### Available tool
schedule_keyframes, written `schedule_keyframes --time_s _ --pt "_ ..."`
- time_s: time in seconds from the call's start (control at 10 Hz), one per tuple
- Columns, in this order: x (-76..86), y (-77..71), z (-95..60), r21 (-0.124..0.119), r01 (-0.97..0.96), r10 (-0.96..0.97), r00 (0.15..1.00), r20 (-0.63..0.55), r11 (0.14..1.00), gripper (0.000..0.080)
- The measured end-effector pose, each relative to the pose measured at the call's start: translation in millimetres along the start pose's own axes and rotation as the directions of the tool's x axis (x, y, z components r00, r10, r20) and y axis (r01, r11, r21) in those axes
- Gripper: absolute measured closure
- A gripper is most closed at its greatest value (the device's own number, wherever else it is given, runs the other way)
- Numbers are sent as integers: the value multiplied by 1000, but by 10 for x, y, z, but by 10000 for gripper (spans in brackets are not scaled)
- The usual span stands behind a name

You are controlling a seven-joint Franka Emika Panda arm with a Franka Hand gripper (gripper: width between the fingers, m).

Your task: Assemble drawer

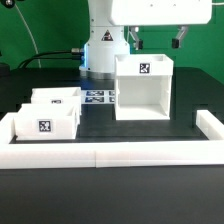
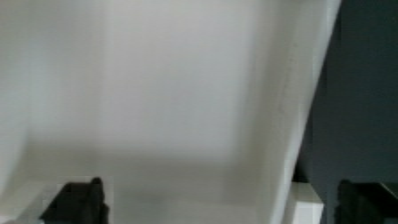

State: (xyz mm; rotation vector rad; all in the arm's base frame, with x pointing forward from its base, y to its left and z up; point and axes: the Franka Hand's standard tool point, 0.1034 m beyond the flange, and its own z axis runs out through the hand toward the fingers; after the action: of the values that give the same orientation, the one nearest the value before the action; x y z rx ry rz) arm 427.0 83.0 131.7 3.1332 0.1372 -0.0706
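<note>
Pincer (image 1: 156, 43): spread wide, pinching nothing, with a dark fingertip (image 2: 75, 201) at each side of the wrist view.
Case (image 1: 143, 88): upright on the table (image 1: 180, 135), open top upward, tagged face toward the exterior camera, right of centre in the exterior view.
Case from pincer: directly beneath, its white wall (image 2: 160, 110) filling the gap between the fingers and apparently touching neither.
Long axis of case: vertical, so approach from above.
Front tray (image 1: 45, 122) and rear tray (image 1: 57, 98): close together at the exterior view's left, well apart from the pincer.
Marker board (image 1: 97, 97): flat between trays and case.
Coming move, by judgement: straight descent to straddle one case wall, though which wall cannot be told.
</note>
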Motion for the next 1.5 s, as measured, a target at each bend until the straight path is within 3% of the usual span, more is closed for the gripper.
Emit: schedule_keyframes --time_s 0.4,0.7,1.0,1.1,1.2,1.5 --pt "-172 -179 268 3 -71 71 997 17 997 150" --pt "-174 -193 298 3 -75 75 997 26 997 150" --pt "-175 -192 307 3 -74 74 997 27 997 559" --pt "-175 -193 307 3 -74 73 997 28 997 559" --pt "-176 -193 308 3 -73 73 997 28 997 728" --pt "-175 -193 308 3 -73 73 997 27 997 763"
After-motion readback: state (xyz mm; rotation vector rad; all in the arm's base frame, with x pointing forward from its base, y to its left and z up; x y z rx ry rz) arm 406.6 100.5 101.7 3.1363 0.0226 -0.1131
